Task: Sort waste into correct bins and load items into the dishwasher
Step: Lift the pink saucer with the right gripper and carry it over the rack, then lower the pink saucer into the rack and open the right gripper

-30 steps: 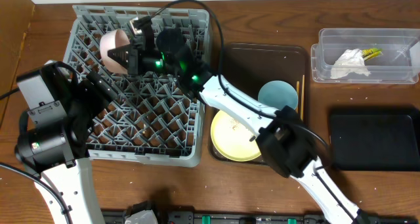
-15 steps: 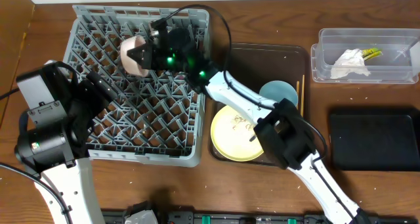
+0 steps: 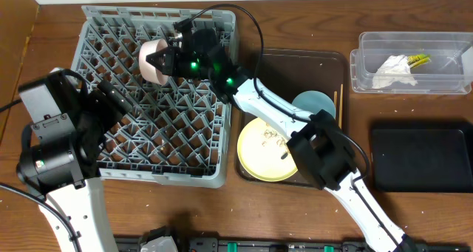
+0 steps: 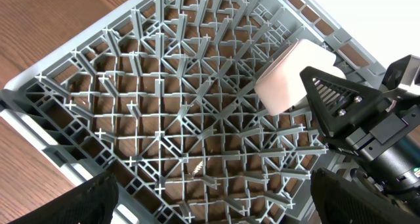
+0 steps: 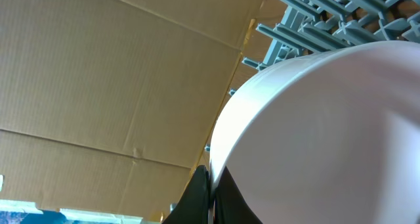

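Observation:
My right gripper (image 3: 161, 60) is shut on the rim of the pinkish-white bowl (image 3: 150, 57) and holds it tilted over the back of the grey dish rack (image 3: 96, 30). In the right wrist view the bowl (image 5: 328, 132) fills the lower right of the frame, its rim pinched between the fingers (image 5: 210, 194). The left wrist view shows the bowl (image 4: 289, 79) above the rack (image 4: 164, 106). My left gripper (image 4: 210, 207) is open and empty over the rack's left part (image 3: 118, 98). The yellow plate (image 3: 264, 154), light-blue bowl (image 3: 314, 108) and chopsticks (image 3: 341, 104) lie on the brown tray (image 3: 295, 60). The cream cup is out of view.
The clear tub (image 3: 443, 45) at the back right holds the white napkin (image 3: 392, 71) and snack wrapper (image 3: 417, 58). The black bin (image 3: 421, 156) sits in front of it. Pale crumbs (image 3: 270, 137) lie on the plate. My right arm spans from the tray to the rack.
My right gripper has carried the pinkish-white bowl to the right over the back of the rack. The left arm has not moved.

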Robot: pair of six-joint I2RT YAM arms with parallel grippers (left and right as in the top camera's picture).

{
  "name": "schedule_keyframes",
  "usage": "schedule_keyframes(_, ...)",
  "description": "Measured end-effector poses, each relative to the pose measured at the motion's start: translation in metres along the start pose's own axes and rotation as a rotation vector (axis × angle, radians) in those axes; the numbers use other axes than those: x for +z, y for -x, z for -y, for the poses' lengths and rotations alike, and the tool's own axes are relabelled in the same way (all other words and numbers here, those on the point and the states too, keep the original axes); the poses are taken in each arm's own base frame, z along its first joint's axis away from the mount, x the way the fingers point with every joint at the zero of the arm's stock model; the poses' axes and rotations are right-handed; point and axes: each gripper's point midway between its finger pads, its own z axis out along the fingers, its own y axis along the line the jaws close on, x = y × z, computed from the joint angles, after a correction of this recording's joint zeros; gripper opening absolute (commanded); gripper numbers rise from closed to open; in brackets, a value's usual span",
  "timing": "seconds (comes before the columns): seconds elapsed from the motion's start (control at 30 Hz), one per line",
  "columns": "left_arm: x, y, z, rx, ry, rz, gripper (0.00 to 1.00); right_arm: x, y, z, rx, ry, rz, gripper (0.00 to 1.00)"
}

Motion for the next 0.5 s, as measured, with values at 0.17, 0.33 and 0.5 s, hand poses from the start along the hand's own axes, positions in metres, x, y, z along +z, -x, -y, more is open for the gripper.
schedule_keyframes(0.17, 0.000, 0.000, 0.000, 0.000, 0.000, 0.000, 0.95, -0.002, -0.003, 0.007, 0.023, -0.022, -0.022, 0.18)
schedule_keyframes(0.33, 0.000, 0.000, 0.000, 0.000, 0.000, 0.000, 0.95, -0.008, -0.006, 0.029, 0.078, -0.093, -0.056, 0.28)
schedule_keyframes(0.5, 0.000, 0.000, 0.000, 0.000, 0.000, 0.000, 0.95, -0.014, -0.005, 0.044, 0.100, -0.148, -0.068, 0.37)
